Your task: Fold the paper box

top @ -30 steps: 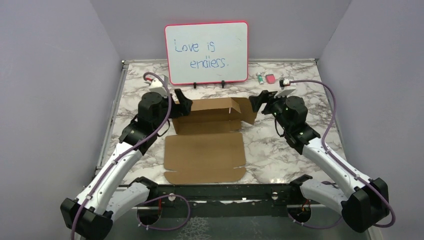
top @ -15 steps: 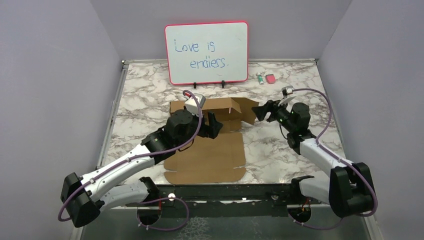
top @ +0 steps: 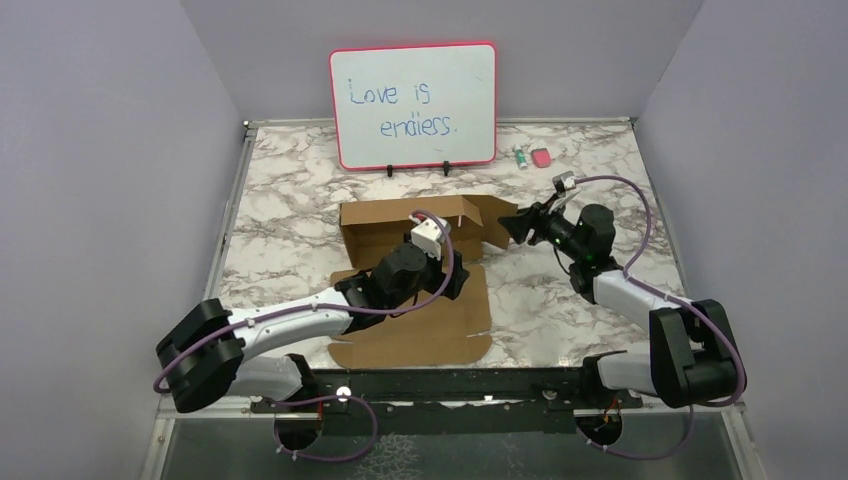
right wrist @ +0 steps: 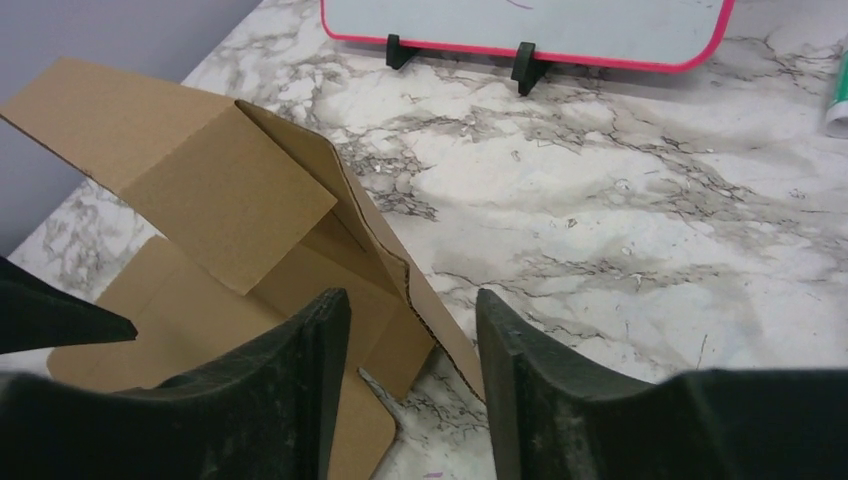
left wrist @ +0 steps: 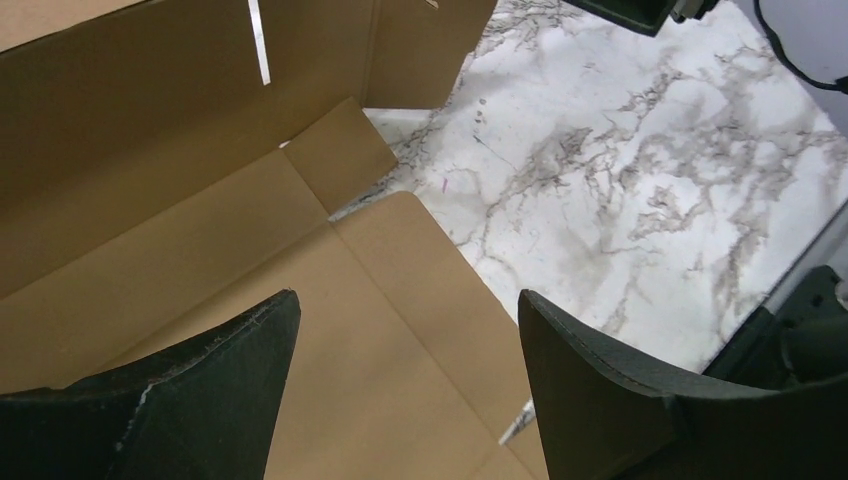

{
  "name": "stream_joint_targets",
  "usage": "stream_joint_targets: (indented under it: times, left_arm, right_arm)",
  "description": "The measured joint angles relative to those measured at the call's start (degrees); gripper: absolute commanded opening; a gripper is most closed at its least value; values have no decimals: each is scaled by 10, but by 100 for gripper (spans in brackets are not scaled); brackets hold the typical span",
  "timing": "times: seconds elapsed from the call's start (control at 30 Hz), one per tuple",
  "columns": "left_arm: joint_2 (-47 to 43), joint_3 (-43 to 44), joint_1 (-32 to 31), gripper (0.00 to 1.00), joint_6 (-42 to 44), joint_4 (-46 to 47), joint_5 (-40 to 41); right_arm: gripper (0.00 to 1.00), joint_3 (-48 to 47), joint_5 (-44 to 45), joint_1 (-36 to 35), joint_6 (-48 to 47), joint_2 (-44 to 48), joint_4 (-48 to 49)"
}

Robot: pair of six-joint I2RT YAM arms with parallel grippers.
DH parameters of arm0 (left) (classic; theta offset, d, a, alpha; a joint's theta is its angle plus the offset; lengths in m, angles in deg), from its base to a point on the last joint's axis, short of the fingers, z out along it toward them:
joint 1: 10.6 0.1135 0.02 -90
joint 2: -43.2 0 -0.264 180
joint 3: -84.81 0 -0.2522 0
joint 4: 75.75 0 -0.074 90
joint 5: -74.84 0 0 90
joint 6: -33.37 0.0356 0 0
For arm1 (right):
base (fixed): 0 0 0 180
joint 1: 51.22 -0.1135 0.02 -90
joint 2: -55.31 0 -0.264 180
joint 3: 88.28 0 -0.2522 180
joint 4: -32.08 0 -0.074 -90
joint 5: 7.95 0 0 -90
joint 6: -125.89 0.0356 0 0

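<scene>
**PAPER BOX PARTLY RAISED; BOTH TOOLS APART**

Position of paper box (top: 440,328): middle of the marble-patterned table (top: 600,180), between the two arms; plain brown cardboard; near panel lying flat on the table; far wall standing upright, with a narrow slot cut near its top edge; right end flap raised and angled outward, with a smaller tab folded off it.

Left tool (top: 455,275) (left wrist: 405,300): reaching in low from the left, across the flat near panel; fingers set wide apart with nothing between them; aimed toward the right end of the crease between flat panel and upright wall; contact with the cardboard not determinable.

Right tool (top: 515,228) (right wrist: 412,295): at the raised right end flap; fingers apart, placed one on each side of the flap's jagged edge; a clear gap beside the cardboard in the wrist view, so not clamped.

Behind the box, at the far edge of the table: whiteboard (top: 413,103), pink frame, upright on two black feet; handwritten in blue marker, two lines: "Love is" / "endless."

Right of the whiteboard: green-and-white item (top: 520,157) and pink item (top: 541,157), just beside each other; too small for any label to be read.
</scene>
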Motion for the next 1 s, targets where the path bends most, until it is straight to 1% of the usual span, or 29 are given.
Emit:
stream_joint_targets:
  times: [0.1, 0.23, 0.37, 0.53, 0.63, 1.0]
  left_arm:
    - [37, 0, -9, 82, 19, 36, 20]
    - [87, 1, -17, 84, 45, 77, 43]
    - [131, 1, -18, 86, 69, 107, 71]
    - [177, 6, -20, 88, 98, 144, 108]
    - [212, 19, -21, 89, 108, 165, 125]
    - [317, 40, -34, 89, 143, 243, 183]
  right_arm:
    - [44, 0, -18, 0, -9, -16, 9]
    - [30, 0, -44, 0, -13, -28, 12]
    - [25, 0, -68, 0, -16, -28, 14]
    - [14, 0, -89, 0, -17, -24, 16]
    - [11, 0, -104, 0, -20, -23, 16]
    - [11, 0, -135, 0, -21, -22, 23]
